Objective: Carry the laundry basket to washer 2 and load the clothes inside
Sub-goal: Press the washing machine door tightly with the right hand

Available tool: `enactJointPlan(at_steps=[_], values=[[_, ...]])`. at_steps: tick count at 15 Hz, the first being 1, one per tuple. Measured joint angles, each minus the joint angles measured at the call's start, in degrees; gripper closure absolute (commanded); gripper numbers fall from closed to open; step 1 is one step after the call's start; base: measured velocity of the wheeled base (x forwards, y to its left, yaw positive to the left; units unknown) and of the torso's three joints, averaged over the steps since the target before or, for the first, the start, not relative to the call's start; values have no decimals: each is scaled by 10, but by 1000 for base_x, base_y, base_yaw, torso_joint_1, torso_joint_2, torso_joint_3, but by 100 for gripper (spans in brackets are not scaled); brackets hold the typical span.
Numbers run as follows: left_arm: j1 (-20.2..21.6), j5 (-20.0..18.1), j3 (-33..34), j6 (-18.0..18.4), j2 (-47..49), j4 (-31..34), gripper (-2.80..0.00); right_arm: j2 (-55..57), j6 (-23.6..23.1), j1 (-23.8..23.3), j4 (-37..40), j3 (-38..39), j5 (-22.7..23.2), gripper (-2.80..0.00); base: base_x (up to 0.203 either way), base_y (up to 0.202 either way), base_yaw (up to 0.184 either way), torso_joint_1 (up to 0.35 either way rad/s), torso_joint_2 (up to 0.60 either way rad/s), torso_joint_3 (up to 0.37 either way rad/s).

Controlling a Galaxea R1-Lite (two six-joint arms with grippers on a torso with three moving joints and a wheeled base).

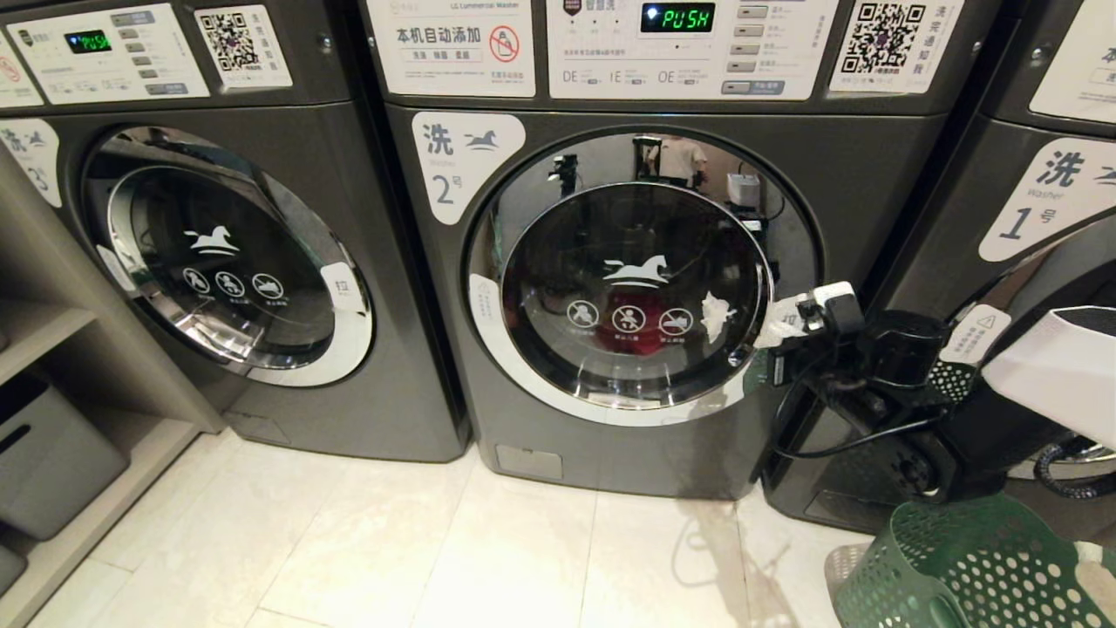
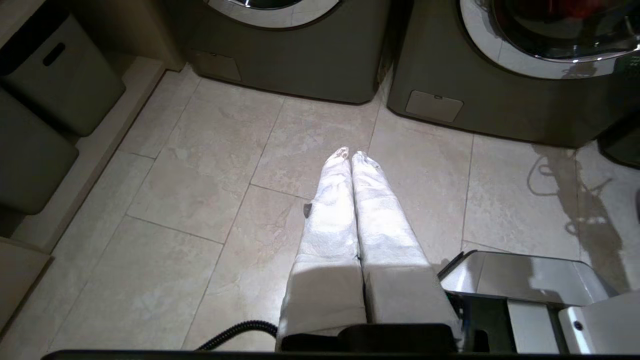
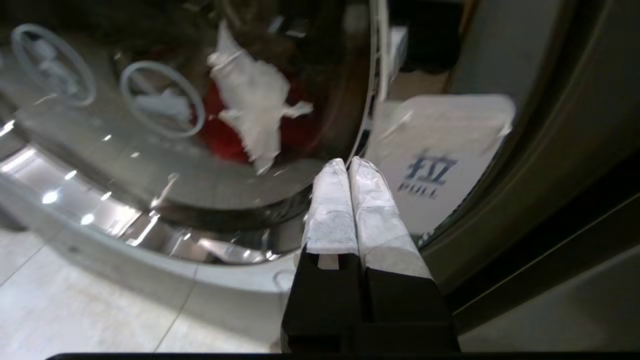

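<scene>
Washer 2 [image 1: 488, 366] stands in front of me, its round chrome-ringed door [image 1: 628, 296] lying against the front panel. Through the glass a red piece of the clothes [image 1: 632, 330] shows inside the drum, and also appears in the right wrist view [image 3: 220, 135]. My right gripper [image 1: 780, 323] is shut and empty, its white-wrapped tips [image 3: 348, 162] at the door's right edge beside the white pull label [image 3: 440, 160]. The green laundry basket [image 1: 968, 567] sits on the floor at the lower right, its inside mostly out of view. My left gripper [image 2: 351, 154] hangs shut and empty over the floor tiles.
A like grey washer [image 1: 261, 262] stands to the left and washer 1 [image 1: 1029, 201] to the right. Wooden shelving with grey bins [image 1: 48, 453] lines the left wall. Pale floor tiles [image 1: 392, 541] stretch before the washers.
</scene>
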Motion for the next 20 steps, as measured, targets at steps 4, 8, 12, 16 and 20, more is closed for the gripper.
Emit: enactJointPlan(at_steps=[4, 8, 12, 16, 20], values=[[117, -144, -3, 11, -1, -1, 0, 37, -26, -20, 1, -57, -24, 0, 0, 0, 0, 0, 0, 0], [156, -190, 32, 18, -25, -3, 0, 71, -47, -31, 4, -114, -60, 0, 0, 0, 0, 0, 0, 0], [160, -190, 65, 64, -64, -5, 0, 123, -55, -39, 1, -191, -64, 0, 0, 0, 0, 0, 0, 0], [161, -163, 111, 88, -111, -16, 0, 122, -56, -40, 4, -208, -62, 0, 0, 0, 0, 0, 0, 0], [162, -145, 220, 101, -135, -139, 0, -23, -54, -32, 64, -51, -14, 0, 0, 0, 0, 7, 5, -1]])
